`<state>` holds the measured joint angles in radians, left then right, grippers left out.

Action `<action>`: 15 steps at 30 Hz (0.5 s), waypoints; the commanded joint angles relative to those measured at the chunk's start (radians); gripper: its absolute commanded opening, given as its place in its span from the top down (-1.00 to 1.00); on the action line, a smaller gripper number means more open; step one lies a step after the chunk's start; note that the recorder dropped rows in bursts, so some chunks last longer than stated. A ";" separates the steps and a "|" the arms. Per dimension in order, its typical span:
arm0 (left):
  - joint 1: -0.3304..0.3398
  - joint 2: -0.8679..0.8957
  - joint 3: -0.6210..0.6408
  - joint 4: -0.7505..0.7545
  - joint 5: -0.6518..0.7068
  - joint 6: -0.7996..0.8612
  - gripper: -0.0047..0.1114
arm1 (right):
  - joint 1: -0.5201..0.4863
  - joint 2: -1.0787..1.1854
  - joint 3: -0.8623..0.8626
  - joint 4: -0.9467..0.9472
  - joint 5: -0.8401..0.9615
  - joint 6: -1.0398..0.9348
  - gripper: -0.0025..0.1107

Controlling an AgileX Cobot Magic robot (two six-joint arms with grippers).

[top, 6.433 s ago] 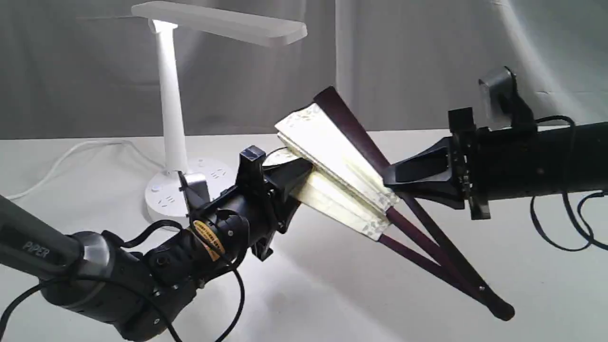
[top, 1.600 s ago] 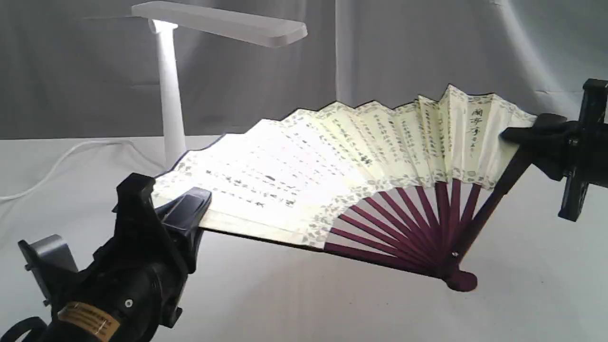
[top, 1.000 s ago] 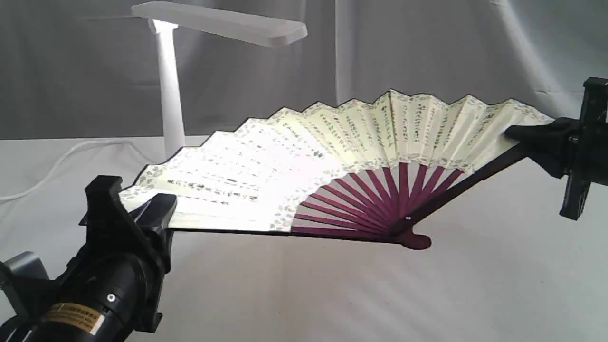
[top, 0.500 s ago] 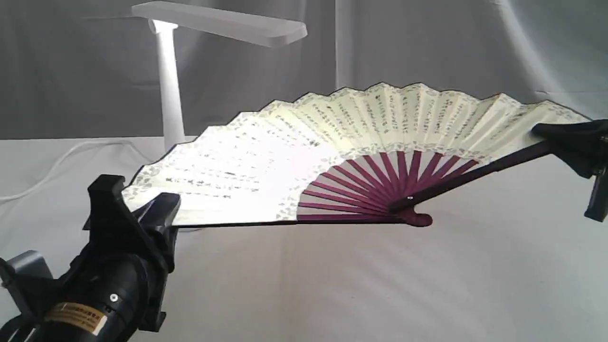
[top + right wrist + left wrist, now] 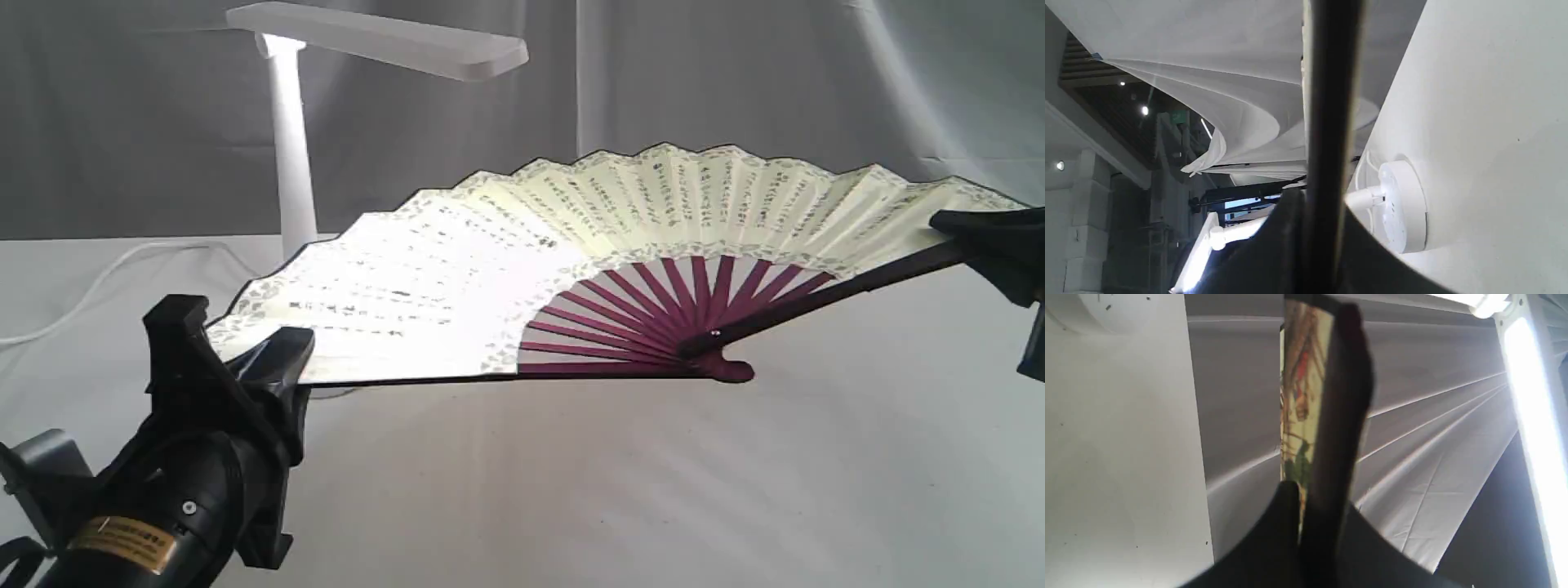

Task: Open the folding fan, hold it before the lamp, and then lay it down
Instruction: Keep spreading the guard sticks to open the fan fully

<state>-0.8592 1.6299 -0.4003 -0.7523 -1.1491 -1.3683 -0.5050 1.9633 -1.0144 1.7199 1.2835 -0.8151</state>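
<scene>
Your left gripper [image 5: 273, 359] is clamped on one outer guard of the folding fan [image 5: 571, 237], and your right gripper [image 5: 976, 245] grips the opposite guard. The fan stretches fully spread from one gripper to the other, with its maroon ribs meeting at the pivot between them. The lit desk lamp [image 5: 292, 163] stands behind the fan, nearer your left gripper.

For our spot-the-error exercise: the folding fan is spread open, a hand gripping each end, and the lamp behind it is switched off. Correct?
No: the lamp is switched on; the left wrist view shows its bar head glowing. The rest holds.
</scene>
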 commanded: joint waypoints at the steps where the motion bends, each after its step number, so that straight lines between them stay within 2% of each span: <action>1: 0.010 -0.052 0.004 -0.064 -0.072 0.006 0.92 | -0.024 -0.005 0.000 0.024 -0.062 -0.045 0.96; 9: 0.010 -0.130 0.064 -0.081 -0.072 -0.003 0.92 | -0.020 -0.063 0.000 0.024 -0.062 -0.048 0.96; 15: 0.010 -0.221 0.141 -0.118 -0.072 -0.011 0.92 | 0.039 -0.100 0.000 0.024 -0.062 -0.043 0.96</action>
<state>-0.8612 1.4492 -0.2827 -0.7348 -1.1394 -1.3391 -0.4630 1.8762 -1.0144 1.7151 1.3041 -0.8063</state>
